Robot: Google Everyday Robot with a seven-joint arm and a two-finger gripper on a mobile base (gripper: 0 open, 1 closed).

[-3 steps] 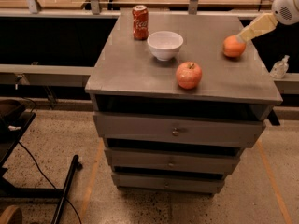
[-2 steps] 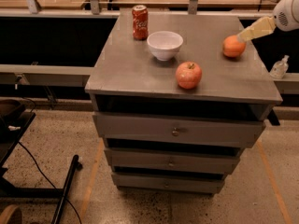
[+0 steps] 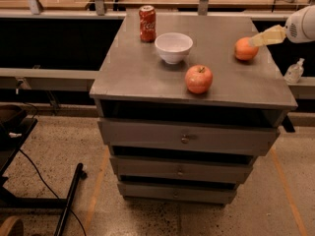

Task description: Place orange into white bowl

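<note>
Reaching in from the 3 o'clock side of the view, the pincer [image 3: 256, 40] is seen at the upper right flank of the orange [image 3: 245, 49], with its yellowish tip at or just against the fruit's skin. Whether contact is made cannot be told, but the pincer is spread wide open. The orange is set on the grey counter [image 3: 142, 75], near the right edge, at about 3 o'clock from the counter's middle. The white bowl [image 3: 173, 47] is stood upright at about 10 o'clock from that middle, well apart from the orange. A reddish apple [image 3: 199, 78] is placed at 6 o'clock from the middle, near the front edge, with its stem dimple turned upward. A red soda can [image 3: 147, 23] is stood upright at 11 o'clock from the bowl, near the back left corner. Stacked drawers [image 3: 184, 139] are seen beneath the counter top. A small clear pump bottle [image 3: 294, 72] is seen beyond the counter's right edge, at 5 o'clock from the pincer.
</note>
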